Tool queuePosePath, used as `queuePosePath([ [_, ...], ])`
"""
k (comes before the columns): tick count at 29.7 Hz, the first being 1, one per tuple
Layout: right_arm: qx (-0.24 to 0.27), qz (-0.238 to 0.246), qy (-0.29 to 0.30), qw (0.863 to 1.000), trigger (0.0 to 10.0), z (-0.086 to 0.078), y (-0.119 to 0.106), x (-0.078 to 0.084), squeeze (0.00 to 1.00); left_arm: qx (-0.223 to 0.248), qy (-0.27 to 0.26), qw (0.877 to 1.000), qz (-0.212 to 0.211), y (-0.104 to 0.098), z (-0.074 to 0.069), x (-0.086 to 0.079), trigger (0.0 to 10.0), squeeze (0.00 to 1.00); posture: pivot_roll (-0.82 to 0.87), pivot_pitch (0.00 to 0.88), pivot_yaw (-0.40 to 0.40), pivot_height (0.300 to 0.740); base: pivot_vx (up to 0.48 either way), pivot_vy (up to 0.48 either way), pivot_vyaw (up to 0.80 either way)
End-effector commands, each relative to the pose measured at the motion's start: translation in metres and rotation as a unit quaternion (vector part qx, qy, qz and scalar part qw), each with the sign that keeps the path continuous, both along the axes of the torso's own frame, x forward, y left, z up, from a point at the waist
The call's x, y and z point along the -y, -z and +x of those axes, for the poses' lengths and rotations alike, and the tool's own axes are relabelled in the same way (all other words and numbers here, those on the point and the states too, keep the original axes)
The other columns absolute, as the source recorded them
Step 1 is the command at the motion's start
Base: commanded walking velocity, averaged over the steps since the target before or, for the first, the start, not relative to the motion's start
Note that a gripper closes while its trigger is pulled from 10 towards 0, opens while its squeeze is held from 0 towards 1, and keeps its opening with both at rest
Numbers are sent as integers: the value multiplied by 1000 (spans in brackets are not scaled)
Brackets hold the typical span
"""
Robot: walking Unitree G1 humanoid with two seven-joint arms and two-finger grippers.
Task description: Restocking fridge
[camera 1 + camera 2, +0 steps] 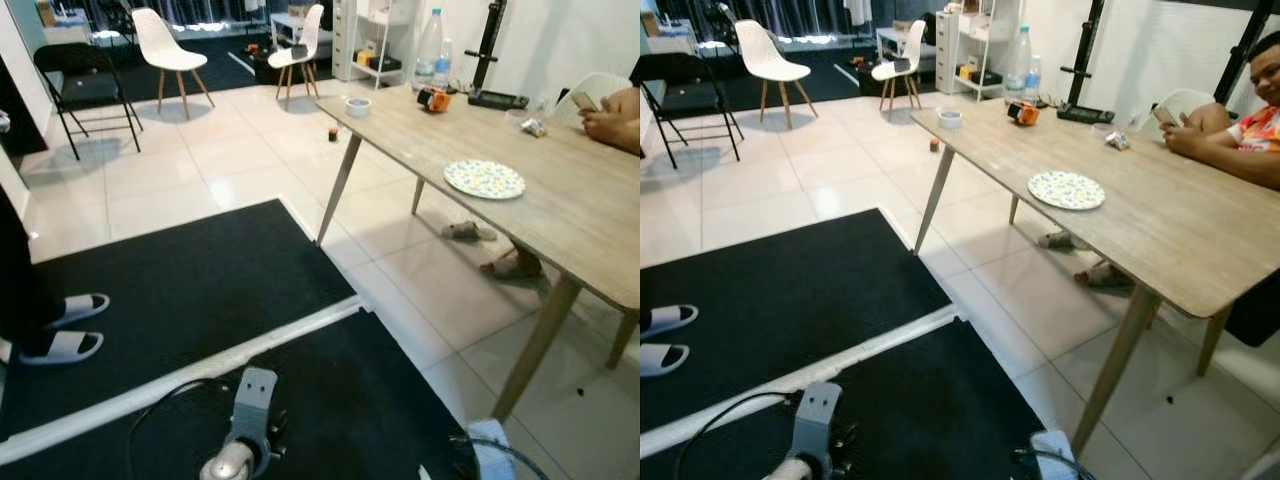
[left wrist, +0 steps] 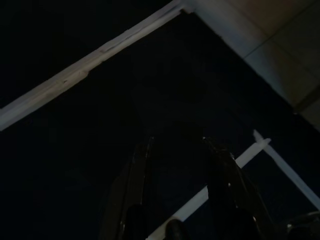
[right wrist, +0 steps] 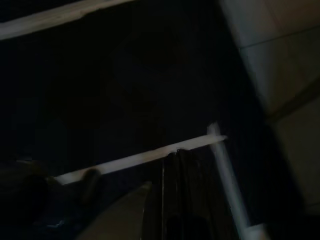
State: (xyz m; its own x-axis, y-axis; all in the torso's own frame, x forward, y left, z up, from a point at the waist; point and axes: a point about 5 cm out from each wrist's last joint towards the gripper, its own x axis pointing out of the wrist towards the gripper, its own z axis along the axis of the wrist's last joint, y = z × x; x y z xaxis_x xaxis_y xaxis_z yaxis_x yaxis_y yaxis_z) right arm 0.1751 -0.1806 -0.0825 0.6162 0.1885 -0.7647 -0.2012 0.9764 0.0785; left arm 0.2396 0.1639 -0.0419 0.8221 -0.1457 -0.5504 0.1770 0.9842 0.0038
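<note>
No fridge is in sight. Both arms hang low over the black floor mat (image 1: 190,290): the left arm (image 1: 245,420) at the bottom of the eye views, the right arm (image 1: 490,445) at the bottom right. In the dark left wrist view my left gripper (image 2: 178,142) is open, its two fingers apart with nothing between them above the mat. In the right wrist view my right gripper (image 3: 172,155) is shut, fingers pressed together and holding nothing. A tall clear water bottle (image 1: 428,48) stands at the far end of the wooden table (image 1: 560,220).
The table carries a patterned plate (image 1: 484,179), a small bowl (image 1: 358,105) and an orange object (image 1: 434,99). A person (image 1: 1240,130) sits at its far right side. Another person's slippered feet (image 1: 65,330) stand at the left. White chairs (image 1: 165,50) and a black folding chair (image 1: 85,85) stand behind.
</note>
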Motion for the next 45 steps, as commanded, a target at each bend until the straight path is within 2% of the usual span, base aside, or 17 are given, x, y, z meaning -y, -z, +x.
queuePosePath([
  [1, -1, -7, 2, 1000, 10000, -1, 0, 5, 0, -4, 3, 1000, -3, 2, -2, 3, 10000, 0, -83, 37, -1, 734, 304, 0, 0],
  [24, 10, 0, 4, 1000, 10000, 4, -3, 2, 0, -5, 1, 1000, -4, 2, -2, 3, 10000, 0, -80, 41, -4, 734, 303, 0, 0],
  [45, 12, 6, 3, 1000, 10000, 4, -3, -1, 0, -5, 3, 1000, -3, 2, -3, 1, 10000, 0, -73, 52, -4, 734, 302, 0, -537],
])
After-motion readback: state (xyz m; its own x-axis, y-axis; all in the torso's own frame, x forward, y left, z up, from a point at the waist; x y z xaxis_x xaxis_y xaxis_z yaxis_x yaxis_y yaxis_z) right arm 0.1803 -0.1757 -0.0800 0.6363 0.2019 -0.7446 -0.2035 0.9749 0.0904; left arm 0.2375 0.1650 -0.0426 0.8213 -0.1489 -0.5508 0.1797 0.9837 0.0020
